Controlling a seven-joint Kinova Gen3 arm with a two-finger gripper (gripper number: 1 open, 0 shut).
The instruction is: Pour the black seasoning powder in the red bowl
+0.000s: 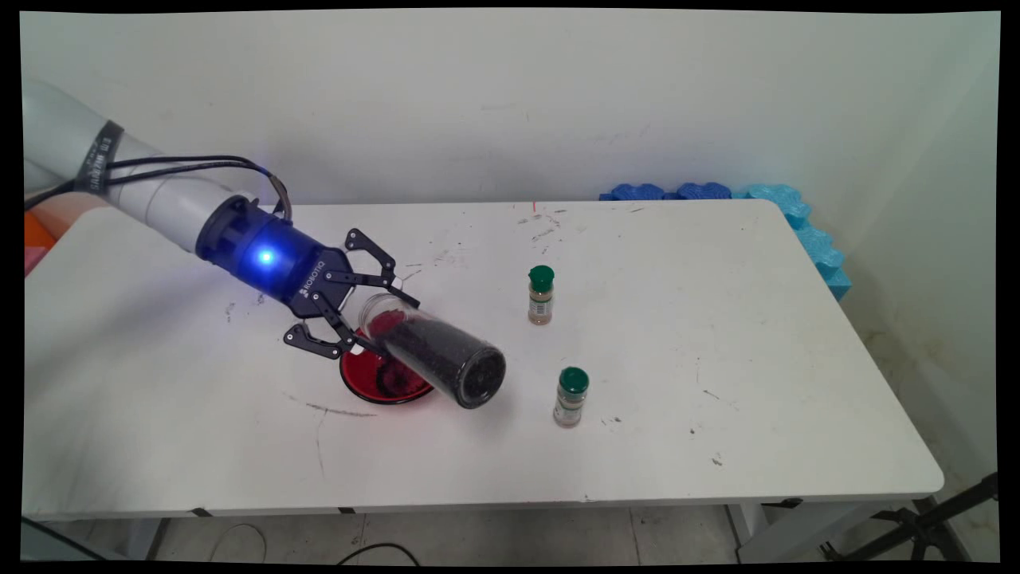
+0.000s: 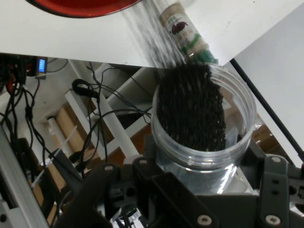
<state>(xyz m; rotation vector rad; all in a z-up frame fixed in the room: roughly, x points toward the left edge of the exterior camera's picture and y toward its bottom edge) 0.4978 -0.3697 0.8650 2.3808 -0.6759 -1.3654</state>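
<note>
My gripper (image 1: 384, 325) is shut on a clear plastic jar (image 1: 434, 351) of small black grains. The jar is tilted, its far end raised to the right and its open end pointing down. The grains are pouring out of that lower end. Under the jar lies a red plate (image 1: 362, 379) with some dark grains on it. In the hand view the jar (image 2: 204, 142) sits between my fingers (image 2: 273, 190), with blurred streaks of grains running from the black heap toward the red plate (image 2: 80, 7).
Two small spice bottles with green caps stand right of the jar, one farther back (image 1: 541, 295) and one nearer (image 1: 570, 396); one spice bottle (image 2: 183, 31) shows beyond the jar. Blue foam pieces (image 1: 765, 195) line the white table's (image 1: 717, 319) back right corner.
</note>
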